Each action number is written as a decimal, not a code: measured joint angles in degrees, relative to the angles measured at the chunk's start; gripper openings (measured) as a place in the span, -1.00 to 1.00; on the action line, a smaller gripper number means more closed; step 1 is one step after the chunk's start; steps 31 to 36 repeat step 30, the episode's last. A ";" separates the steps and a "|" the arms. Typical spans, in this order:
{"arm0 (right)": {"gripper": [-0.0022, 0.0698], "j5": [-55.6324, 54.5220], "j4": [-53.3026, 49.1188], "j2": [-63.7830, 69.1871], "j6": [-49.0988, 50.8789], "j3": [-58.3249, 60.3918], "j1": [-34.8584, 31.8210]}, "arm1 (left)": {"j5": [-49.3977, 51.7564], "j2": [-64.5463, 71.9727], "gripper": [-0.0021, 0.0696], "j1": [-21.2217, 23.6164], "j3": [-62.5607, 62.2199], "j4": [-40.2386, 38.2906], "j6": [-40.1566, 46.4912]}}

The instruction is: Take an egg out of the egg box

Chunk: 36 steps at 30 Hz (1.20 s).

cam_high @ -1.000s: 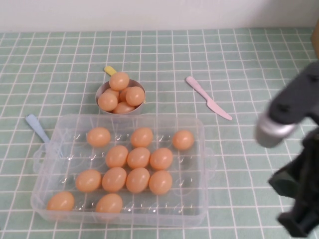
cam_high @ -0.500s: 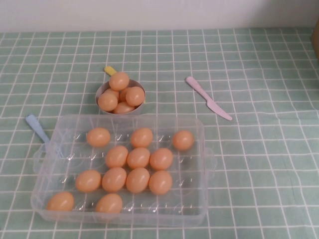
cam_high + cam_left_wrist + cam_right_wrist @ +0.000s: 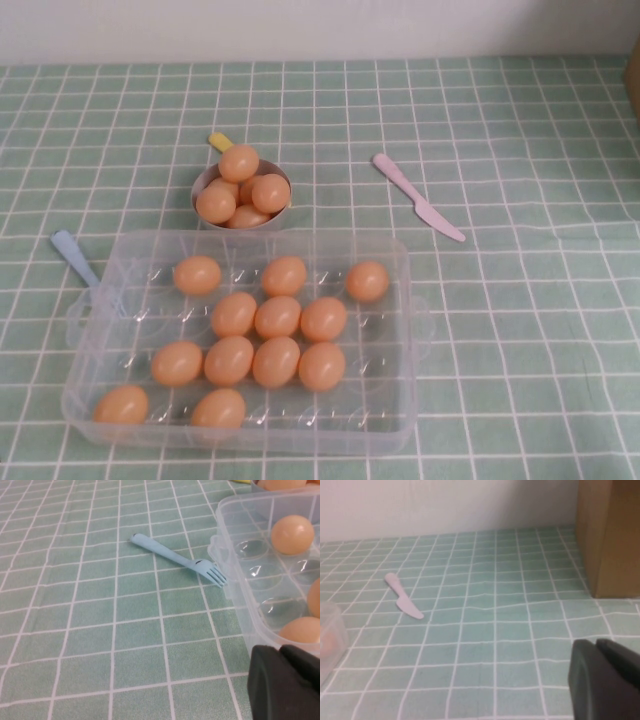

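A desk covered in a green checked cloth, seen from above. At the 6 to 7 o'clock part of the view sits the egg box, a clear plastic tray with rounded corners and small side handles. Twelve orange-tan eggs lie in its moulded cups; the egg at its 2 o'clock corner sits apart from the others. Touching the box's far edge, at about 11 o'clock, is a small grey bowl piled with more eggs. A yellow utensil tip shows behind the bowl. A blue plastic fork lies at 9 o'clock, its prongs against the box's handle. A pink plastic knife lies at 1 o'clock, well apart from the box.

Neither arm appears from above. The left claw hangs just beside the box's near corner, fingers together, holding nothing. The right claw is closed and empty over bare cloth, near a brown box.
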 joint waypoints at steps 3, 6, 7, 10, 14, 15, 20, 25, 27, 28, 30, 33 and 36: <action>-0.99 4.99 0.00 -4.25 0.00 0.00 -1.67 | 0.00 0.00 -0.95 0.00 0.00 0.00 0.00; -0.99 10.28 0.00 -5.73 0.00 0.00 -2.67 | 0.03 0.00 -0.95 0.00 0.00 0.00 0.00; -0.99 11.72 0.00 -5.73 0.00 0.00 -2.71 | 0.03 0.00 -0.95 0.00 0.00 0.00 0.00; -0.99 13.56 0.00 -5.73 0.00 0.00 -2.92 | 0.03 0.00 -0.95 0.00 0.00 0.00 0.00; -0.99 13.89 -1.65 -5.73 -0.11 0.00 -3.01 | 0.03 0.00 -0.95 0.00 0.00 0.00 0.00; -0.99 13.89 -1.78 -5.73 -0.29 0.00 -3.01 | 0.03 0.00 -0.95 0.00 0.00 0.00 0.00; -0.99 15.95 2.58 -5.73 -8.86 0.00 -3.01 | 0.03 0.00 -0.95 0.00 0.00 0.00 0.00; -0.99 16.24 7.06 -5.73 -12.66 0.00 -3.01 | 0.03 0.00 -0.95 0.00 0.00 0.00 0.00; -0.99 16.24 7.37 -5.73 -13.04 0.00 -3.01 | 0.03 0.00 -0.95 0.00 0.00 0.00 0.00; -0.99 16.24 7.47 -5.73 -13.18 0.00 -3.01 | 0.03 0.00 -0.95 0.00 0.00 0.00 0.00; -0.99 16.24 7.49 -5.73 -13.18 0.00 -3.01 | 0.03 0.00 -0.95 0.00 0.00 0.00 0.00; -0.99 16.24 7.49 -5.73 -13.18 0.00 -3.01 | 0.03 0.00 -0.95 0.00 0.00 0.00 0.00; -0.99 16.24 7.49 -5.73 -13.18 0.00 -3.01 | 0.03 0.00 -0.95 0.00 0.00 0.00 0.00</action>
